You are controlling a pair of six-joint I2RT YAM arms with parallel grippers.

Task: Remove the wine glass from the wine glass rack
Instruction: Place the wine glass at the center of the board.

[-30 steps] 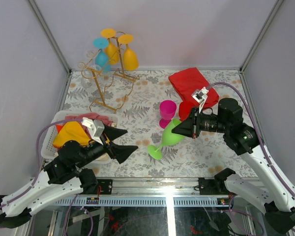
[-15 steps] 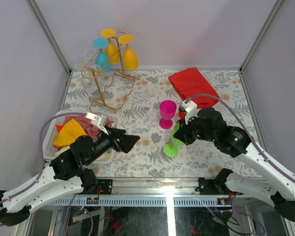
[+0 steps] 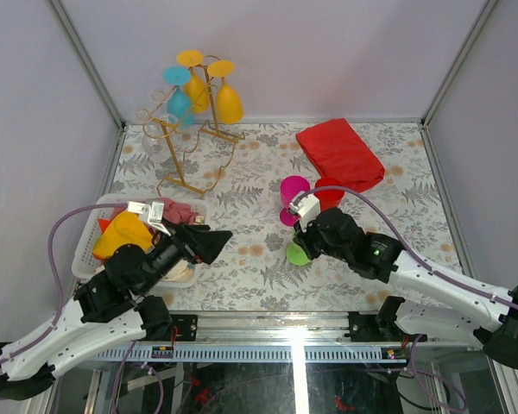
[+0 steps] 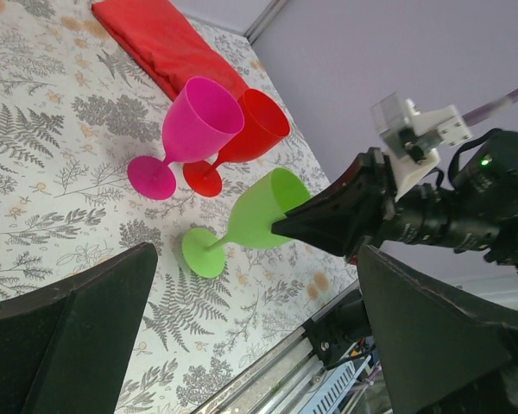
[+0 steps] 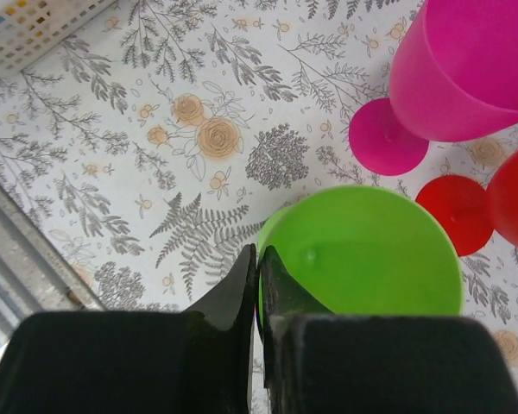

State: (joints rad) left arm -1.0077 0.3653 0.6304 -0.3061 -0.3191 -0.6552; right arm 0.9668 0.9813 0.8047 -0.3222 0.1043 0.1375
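The gold wire wine glass rack [image 3: 183, 136] stands at the far left with a blue [image 3: 179, 100], a yellow [image 3: 196, 88] and an orange glass [image 3: 229, 103] hanging on it. My right gripper [image 3: 303, 243] is shut on the rim of a green wine glass [image 3: 297, 254], one finger inside the bowl [image 5: 367, 250], and holds it tilted with its foot [image 4: 204, 252] at or just above the table. A pink glass [image 3: 293, 195] and a red glass [image 3: 328, 191] stand just behind it. My left gripper [image 3: 211, 242] is open and empty, left of the green glass.
A folded red cloth [image 3: 339, 152] lies at the back right. A white basket [image 3: 87, 250] of coloured cloths sits at the near left under my left arm. The metal front rail [image 4: 276, 375] runs close below the green glass.
My right gripper has lowered the green glass toward the table, turning it from lying over to more upright beside the pink glass. My left gripper has moved a little toward the far side.
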